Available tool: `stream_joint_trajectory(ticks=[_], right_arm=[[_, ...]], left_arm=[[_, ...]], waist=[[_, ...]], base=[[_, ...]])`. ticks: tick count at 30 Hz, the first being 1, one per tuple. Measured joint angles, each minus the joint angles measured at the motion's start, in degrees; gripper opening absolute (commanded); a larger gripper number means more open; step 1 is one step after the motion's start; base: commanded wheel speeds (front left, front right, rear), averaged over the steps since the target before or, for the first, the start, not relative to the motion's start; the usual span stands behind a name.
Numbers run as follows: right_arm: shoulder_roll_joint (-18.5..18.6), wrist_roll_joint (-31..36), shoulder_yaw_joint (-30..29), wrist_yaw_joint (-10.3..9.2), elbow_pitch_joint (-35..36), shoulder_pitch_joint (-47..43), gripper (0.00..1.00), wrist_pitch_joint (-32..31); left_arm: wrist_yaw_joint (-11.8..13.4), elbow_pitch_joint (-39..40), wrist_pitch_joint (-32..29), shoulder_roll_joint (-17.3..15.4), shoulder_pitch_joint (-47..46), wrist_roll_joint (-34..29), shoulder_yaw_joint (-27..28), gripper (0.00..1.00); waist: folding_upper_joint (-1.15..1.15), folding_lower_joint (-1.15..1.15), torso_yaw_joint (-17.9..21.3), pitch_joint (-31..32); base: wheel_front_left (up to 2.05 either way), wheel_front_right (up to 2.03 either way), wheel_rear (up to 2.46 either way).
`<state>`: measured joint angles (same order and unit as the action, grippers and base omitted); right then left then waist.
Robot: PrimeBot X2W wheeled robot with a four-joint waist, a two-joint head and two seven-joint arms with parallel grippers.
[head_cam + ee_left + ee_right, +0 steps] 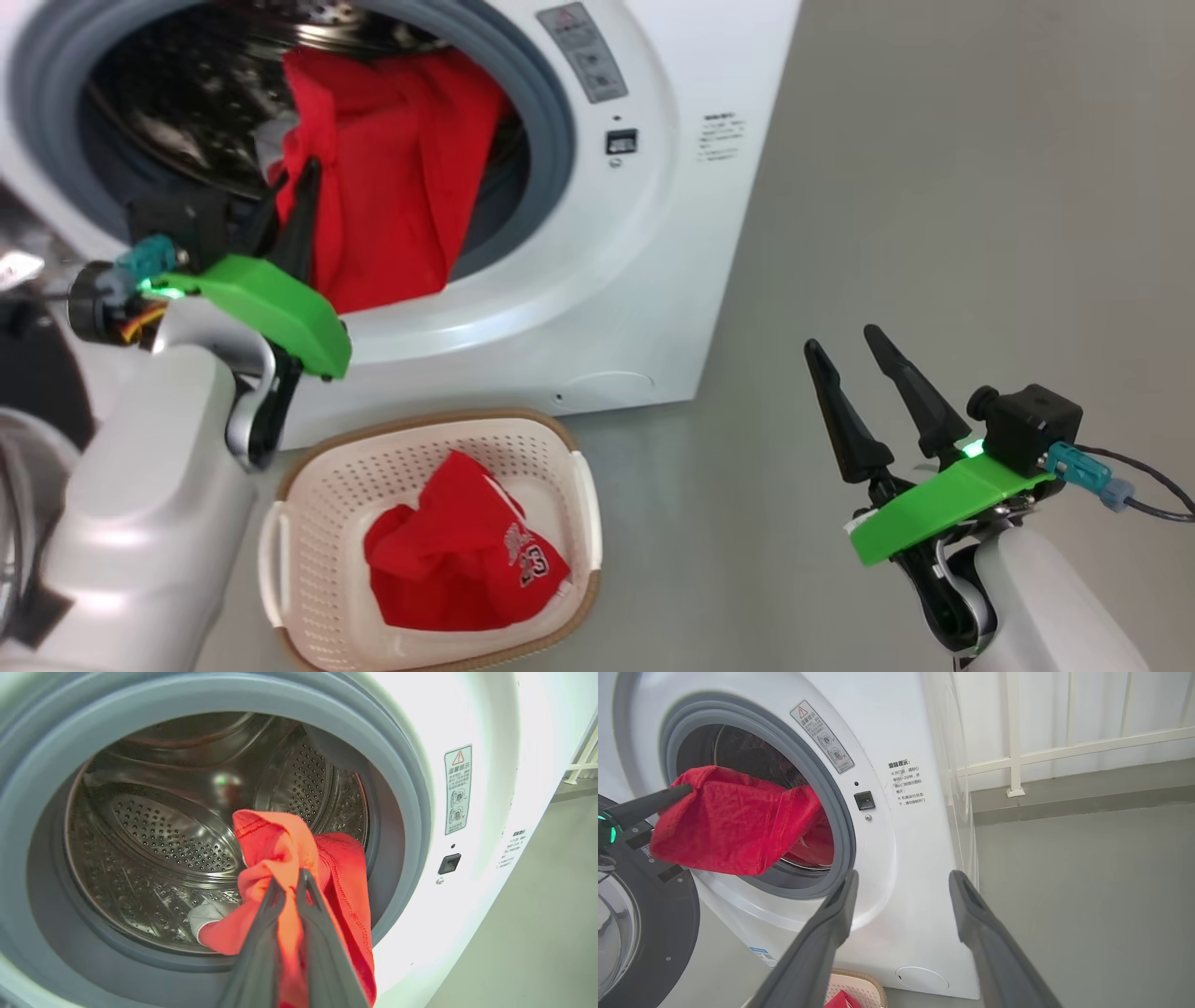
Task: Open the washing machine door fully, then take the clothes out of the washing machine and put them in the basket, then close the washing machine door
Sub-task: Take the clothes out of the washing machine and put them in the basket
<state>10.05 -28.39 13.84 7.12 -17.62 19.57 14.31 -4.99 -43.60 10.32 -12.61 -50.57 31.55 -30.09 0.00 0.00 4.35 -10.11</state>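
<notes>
Clearly pinches a bunched fold of the red garment [275, 844] between the left gripper [290, 883] jaws, pressed together, at the washing machine [607, 280] mouth. Holds the right gripper [843, 338] spread, empty, well apart. Perhaps a pale scrap [208, 912] behind.

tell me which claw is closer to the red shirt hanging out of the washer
Left. The left claw is shut on the red shirt at the mouth of the washer; the right claw hangs open off to the right, over the floor, touching nothing.
</notes>
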Motion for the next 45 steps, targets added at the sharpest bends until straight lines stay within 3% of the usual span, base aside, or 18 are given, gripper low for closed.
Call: stream_joint_trajectory(ticks=[7, 15, 21, 30, 45], right_arm=[[0.58, -0.02, 0.30, 0.00, -0.38, -1.67, 1.00, 0.00], [1.29, -0.53, 0.77, 0.00, -0.49, -1.91, 1.00, 0.00], [1.48, -0.62, 1.72, 0.00, -0.65, -1.96, 1.00, 0.00], [2.07, -1.04, 2.41, 0.00, -0.82, -1.96, 1.00, 0.00], [2.18, -1.21, 2.36, 0.00, -0.60, -1.51, 1.00, 0.00]], left_arm=[[4.05, 15.08, -3.71, -2.55, 7.28, 0.48, -0.08, 0.00], [11.48, 39.06, -9.58, -8.23, 19.04, 0.53, 0.12, 0.00], [14.12, 47.04, -11.79, -9.37, 24.78, 0.94, -0.10, 0.00], [13.94, 42.76, -11.67, -8.66, 30.01, 3.56, -2.21, 0.00], [6.47, 14.96, -4.86, -2.49, 27.85, 4.55, -5.49, 0.00]], waist=[[0.00, 0.00, -2.30, 1.91], [0.00, 0.00, -4.29, 3.79], [0.00, 0.00, -4.54, 4.21], [0.00, 0.00, -3.74, 3.76], [0.00, 0.00, -0.04, 0.51]], base=[[0.00, 0.00, 0.00], [0.00, 0.00, 0.00], [0.00, 0.00, 0.00], [0.00, 0.00, 0.00], [0.00, 0.00, 0.00]])
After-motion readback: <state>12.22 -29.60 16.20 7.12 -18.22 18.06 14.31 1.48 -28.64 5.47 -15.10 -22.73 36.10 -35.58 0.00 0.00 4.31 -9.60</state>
